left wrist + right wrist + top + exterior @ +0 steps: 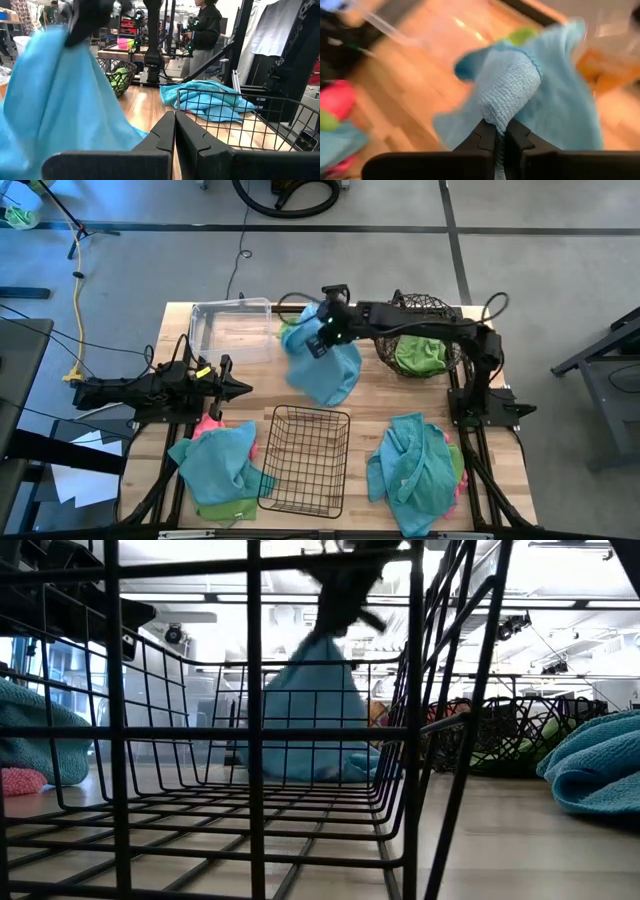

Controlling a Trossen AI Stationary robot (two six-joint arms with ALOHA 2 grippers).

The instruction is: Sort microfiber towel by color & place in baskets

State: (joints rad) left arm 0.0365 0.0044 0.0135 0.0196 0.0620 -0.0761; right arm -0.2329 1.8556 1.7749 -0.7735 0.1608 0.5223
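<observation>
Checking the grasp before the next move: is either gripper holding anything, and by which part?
The right gripper pinches a teal-blue towel by a bunched fold, the rest hanging down to the table. The left gripper is shut on nothing.

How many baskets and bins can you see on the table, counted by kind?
Clear plastic bin: 1
Round woven-wire basket: 1
Black wire-grid basket: 1
Total: 3
</observation>
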